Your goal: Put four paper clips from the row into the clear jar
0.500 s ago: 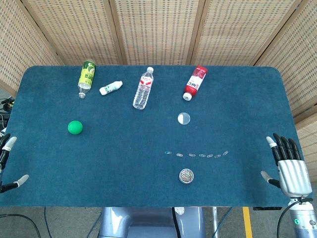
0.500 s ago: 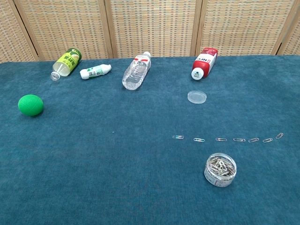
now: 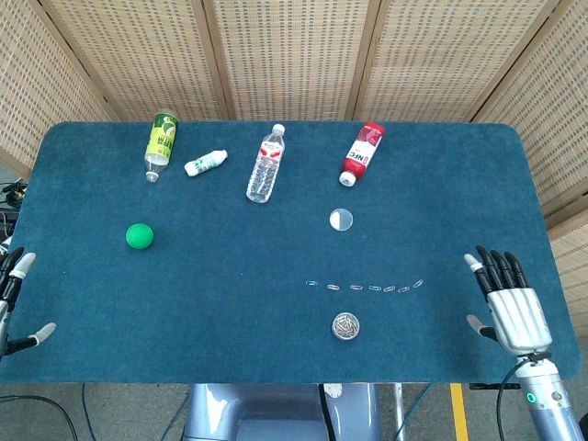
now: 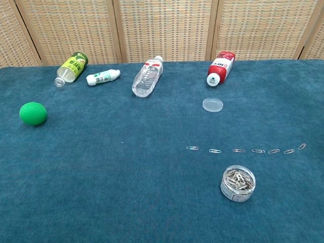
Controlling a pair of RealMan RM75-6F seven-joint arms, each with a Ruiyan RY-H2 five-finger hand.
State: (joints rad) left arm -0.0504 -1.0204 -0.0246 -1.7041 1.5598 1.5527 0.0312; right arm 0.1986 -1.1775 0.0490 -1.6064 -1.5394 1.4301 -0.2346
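- Seven paper clips (image 4: pixel 245 150) in one row; one clear jar (image 4: pixel 238 183) nearby (already holding clips).
- Right robot hand (image 3: pixel 510 303): fingers spread, empty.
- Left robot hand (image 3: pixel 11 303): open, empty.

We are seeing bright, even, diffuse light in both views. Shadows are staying faint and short under green ball (image 4: pixel 33 113) and bottles. Small glare is showing on clear jar (image 4: pixel 238 183) and round lid (image 4: pixel 212 104). Focus is holding sharp across blue table (image 3: pixel 230 294). Paper clips (image 3: pixel 367 287) are reading tiny, barely resolved in head view. Table edges are bowing slightly in head view.
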